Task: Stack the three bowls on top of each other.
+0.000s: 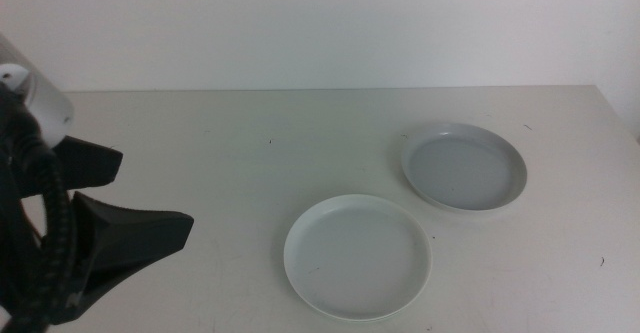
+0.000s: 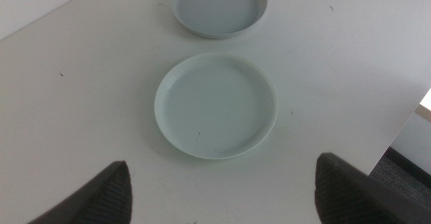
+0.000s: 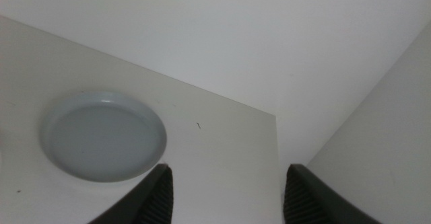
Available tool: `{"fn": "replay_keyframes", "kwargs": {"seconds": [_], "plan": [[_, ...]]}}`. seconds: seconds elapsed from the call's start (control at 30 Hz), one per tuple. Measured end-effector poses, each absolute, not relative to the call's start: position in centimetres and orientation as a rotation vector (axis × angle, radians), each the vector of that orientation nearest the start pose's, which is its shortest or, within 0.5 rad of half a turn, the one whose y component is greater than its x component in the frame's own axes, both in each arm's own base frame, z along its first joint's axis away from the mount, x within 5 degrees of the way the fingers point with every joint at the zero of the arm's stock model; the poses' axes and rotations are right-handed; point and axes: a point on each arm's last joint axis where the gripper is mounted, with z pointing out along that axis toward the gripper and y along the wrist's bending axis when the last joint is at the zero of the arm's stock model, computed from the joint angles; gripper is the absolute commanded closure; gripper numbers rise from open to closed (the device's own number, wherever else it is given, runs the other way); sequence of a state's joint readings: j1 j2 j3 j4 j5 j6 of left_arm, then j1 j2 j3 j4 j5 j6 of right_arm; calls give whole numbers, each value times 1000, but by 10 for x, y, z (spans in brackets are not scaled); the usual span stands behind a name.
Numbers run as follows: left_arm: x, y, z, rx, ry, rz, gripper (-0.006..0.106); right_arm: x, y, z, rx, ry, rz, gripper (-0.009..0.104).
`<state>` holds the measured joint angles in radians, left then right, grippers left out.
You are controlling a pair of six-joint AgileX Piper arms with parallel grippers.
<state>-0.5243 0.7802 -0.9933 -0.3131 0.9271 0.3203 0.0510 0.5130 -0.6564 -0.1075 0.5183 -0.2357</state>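
- Left hand (image 1: 120,208): lying nearest the camera, at the middle view's left side, well apart from the white bowl (image 1: 358,257). Its jaws are standing spread and holding nothing, facing that bowl as if lining up for a first pick.
- White bowl: sitting upright and empty on the counter (image 1: 220,143), taken here as the landmark. Bare counter is lying all round it, so a hand is getting room at any part of the rim; the counter's near edge is running close by, just on the camera's side of it.
- Pale grey-blue bowl (image 1: 464,166): resting upright beyond the white bowl and to its right, near but not touching, so nothing is stacked yet.
- Mint green bowl: not showing in any view.
- Right hand (image 3: 225,190): moving outside the middle view, jaws spread and empty, with the grey-blue bowl and the counter's far corner ahead of it.
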Motion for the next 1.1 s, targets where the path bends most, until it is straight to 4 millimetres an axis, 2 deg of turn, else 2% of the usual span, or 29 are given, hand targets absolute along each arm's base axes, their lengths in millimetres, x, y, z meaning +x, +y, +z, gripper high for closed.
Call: {"fn": "replay_keyframes", "kwargs": {"seconds": [0.2,0.37,0.53,0.67,0.83,0.97,1.1], "plan": [[103,-86,394,839,2028,-495,7,142,3,375,-335,1889,-241,52],[103,-86,394,839,2028,-495,7,186,8,397,-228,1968,-109,52],[103,-86,394,839,2028,-495,7,229,9,403,-48,2174,-1,52],[103,-85,394,839,2028,-494,7,264,10,405,13,2296,5,52],[103,-85,394,839,2028,-494,7,304,11,397,19,2397,-18,52],[103,-85,394,839,2028,-494,7,333,12,370,37,2514,-27,52],[103,-85,394,839,2028,-494,7,351,13,344,69,2598,-26,52]]}}
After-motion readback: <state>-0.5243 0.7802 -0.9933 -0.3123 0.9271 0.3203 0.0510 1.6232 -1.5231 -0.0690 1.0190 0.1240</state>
